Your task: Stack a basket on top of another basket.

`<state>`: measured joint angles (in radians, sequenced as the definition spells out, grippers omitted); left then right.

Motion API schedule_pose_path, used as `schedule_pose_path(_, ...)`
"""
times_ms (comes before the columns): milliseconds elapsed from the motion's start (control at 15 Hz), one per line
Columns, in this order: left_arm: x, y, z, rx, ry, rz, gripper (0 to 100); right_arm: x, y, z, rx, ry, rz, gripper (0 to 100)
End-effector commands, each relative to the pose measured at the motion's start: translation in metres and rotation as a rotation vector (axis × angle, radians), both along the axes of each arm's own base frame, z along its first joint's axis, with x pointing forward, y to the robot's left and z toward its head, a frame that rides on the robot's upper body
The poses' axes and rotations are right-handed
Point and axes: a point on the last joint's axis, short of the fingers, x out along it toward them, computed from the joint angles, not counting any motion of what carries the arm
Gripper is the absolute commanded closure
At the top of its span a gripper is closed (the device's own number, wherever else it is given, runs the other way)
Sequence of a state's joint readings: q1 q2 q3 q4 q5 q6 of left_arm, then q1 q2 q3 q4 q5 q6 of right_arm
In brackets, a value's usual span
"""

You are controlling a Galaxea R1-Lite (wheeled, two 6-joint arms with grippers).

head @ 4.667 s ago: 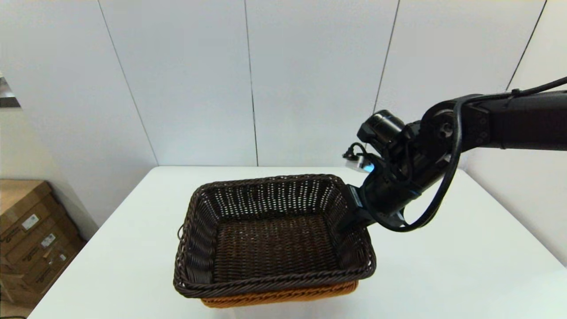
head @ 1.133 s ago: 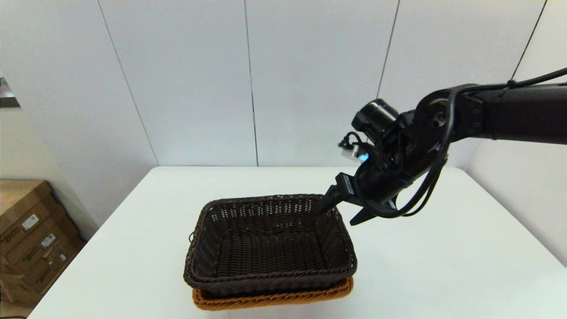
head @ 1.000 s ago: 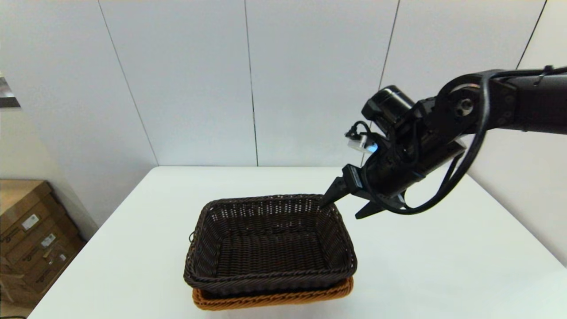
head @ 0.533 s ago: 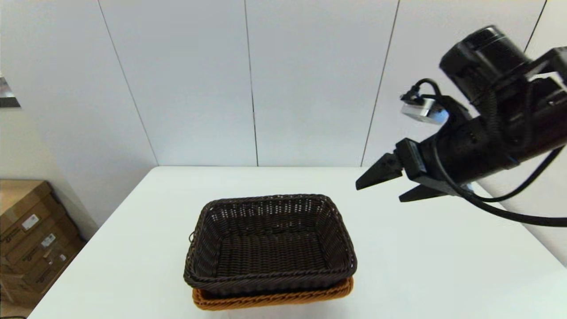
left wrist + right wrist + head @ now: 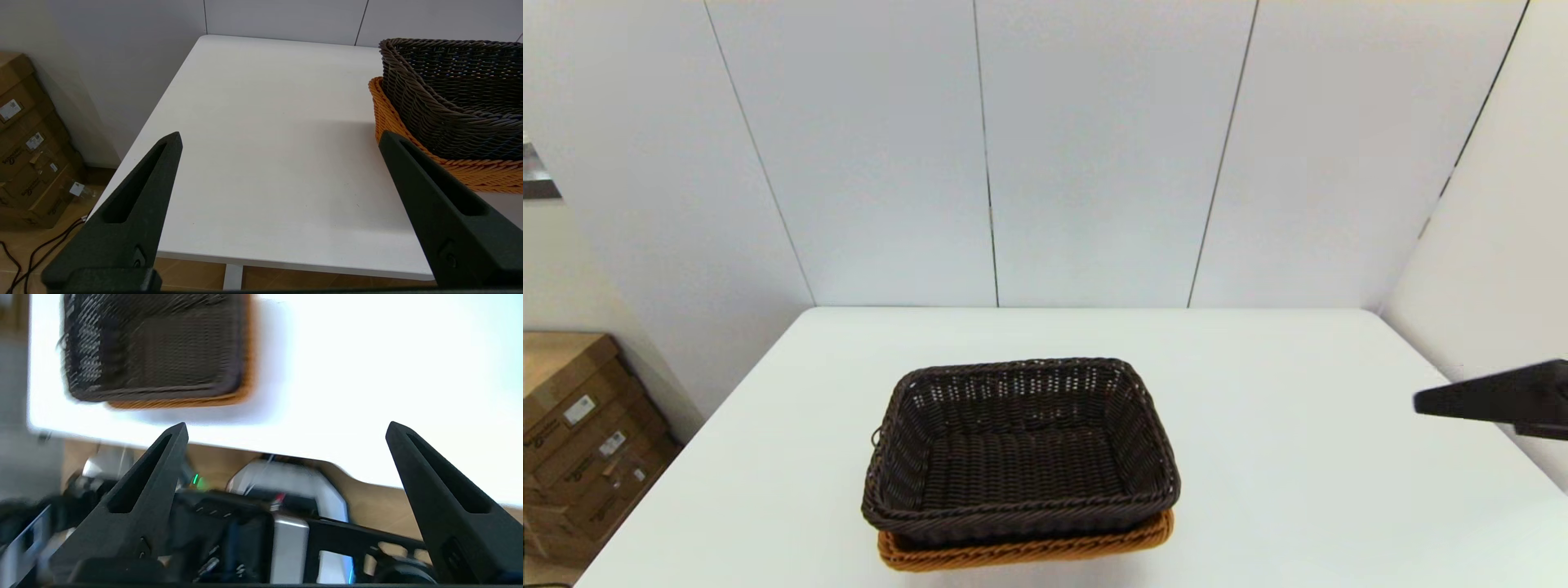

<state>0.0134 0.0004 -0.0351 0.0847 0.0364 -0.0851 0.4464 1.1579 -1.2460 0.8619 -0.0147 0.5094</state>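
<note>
Dark basket: I see the dark brown basket (image 5: pixel 1021 449) nested on top of the orange one, upright, its braided rim sitting a little higher than the rim below. It sits toward my near side of the desk, about midway between left and right.

Orange basket: the orange basket (image 5: pixel 1029 545) is under it, flat on the desk; in the head view only its near rim and a strip of its right side show. From the left wrist view its side wall (image 5: pixel 457 165) shows beneath the dark weave (image 5: pixel 453 98).

Stack alignment: the two look roughly squared up; the orange rim pokes out a little at the near edge.

Right gripper: the right gripper (image 5: pixel 286 433) is off to my right, well apart from the baskets; only a dark tip of it (image 5: pixel 1494 400) enters the head view at the right edge. Its jaws are spread wide with nothing between them. Its wrist view looks down on the stack (image 5: pixel 155 347), blurred, and on the robot's base past the desk edge.

Left gripper: the left gripper (image 5: pixel 280 139) hangs off the desk's near-left side, jaws spread wide and holding nothing, the baskets just beyond its right finger.

Desk: white desk (image 5: pixel 1339 457), bare around the stack.

Surroundings: cardboard boxes (image 5: pixel 580 433) on the floor to my left.
</note>
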Motion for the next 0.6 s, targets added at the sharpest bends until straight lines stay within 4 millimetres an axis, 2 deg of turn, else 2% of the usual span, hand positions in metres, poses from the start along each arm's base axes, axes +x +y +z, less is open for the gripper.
schedule_pose_path(67, 0.000, 0.000, 0.000, -0.001, -0.002, 0.001, 0, -0.083, -0.045, -0.027, 0.039, -0.178, -0.171, 0)
schedule_pose_path(333, 0.000, 0.000, 0.000, -0.001, -0.002, 0.001, 0, -0.135, -0.059, -0.063, 0.058, -0.283, -0.294, 0)
schedule_pose_path(600, 0.000, 0.000, 0.000, -0.001, -0.002, 0.001, 0, -0.159, -0.056, -0.095, 0.023, -0.331, -0.374, 0)
